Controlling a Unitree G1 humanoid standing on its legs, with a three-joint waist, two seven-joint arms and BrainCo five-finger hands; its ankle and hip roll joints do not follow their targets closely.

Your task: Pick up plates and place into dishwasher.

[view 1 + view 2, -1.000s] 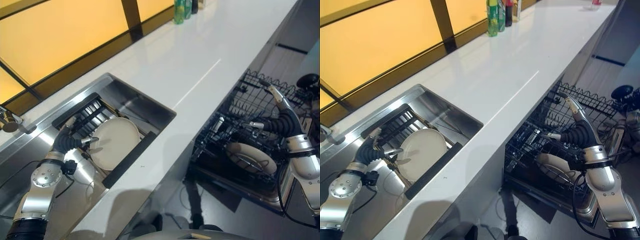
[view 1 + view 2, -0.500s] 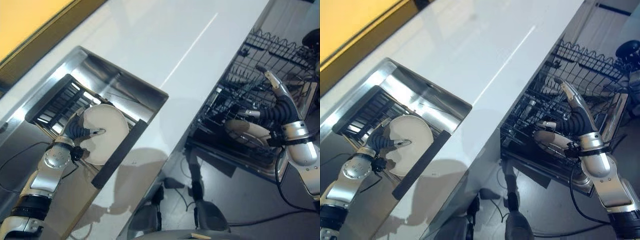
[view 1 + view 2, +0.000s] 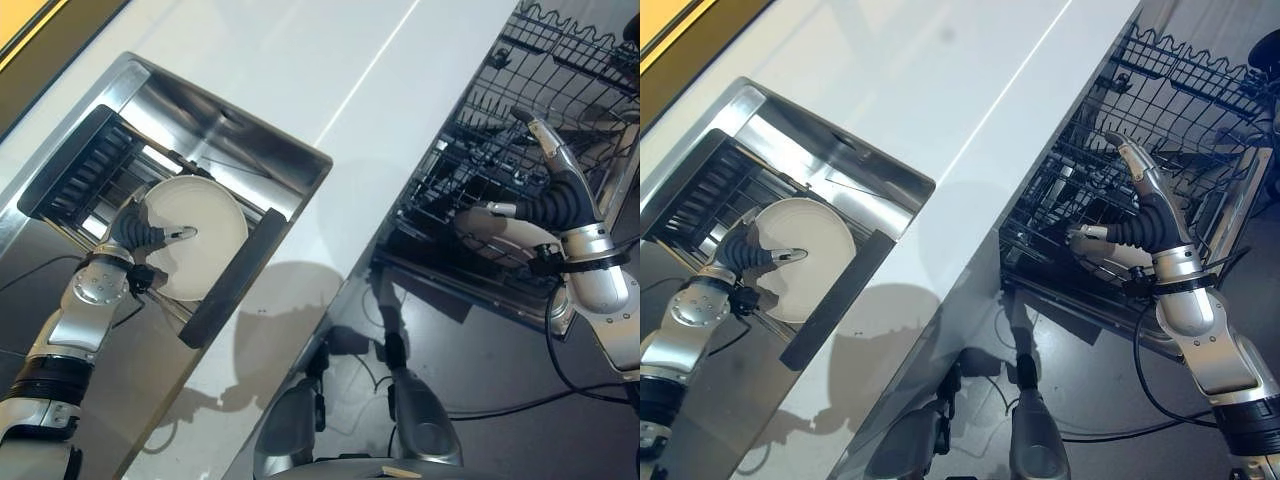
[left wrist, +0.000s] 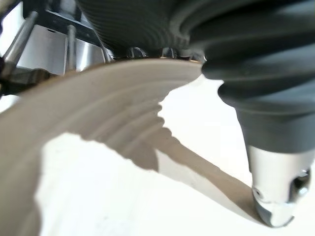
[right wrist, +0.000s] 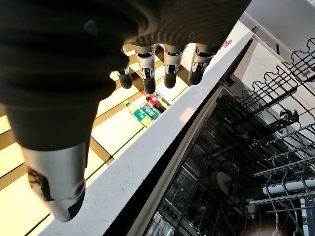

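Left eye view: a cream plate (image 3: 197,236) is resting inside the steel sink (image 3: 262,157), with the left hand (image 3: 140,232) open at its rim, thumb lying across the plate's face. The plate is being hemmed in by a dark rack (image 3: 76,166) on one side and a dark bar (image 3: 232,278) on the other. The white worktop (image 3: 330,70) is lying bare between sink and dishwasher rack (image 3: 510,150). The right hand (image 3: 1138,210) is being held with straight fingers over the rack, above a second plate (image 3: 502,234).
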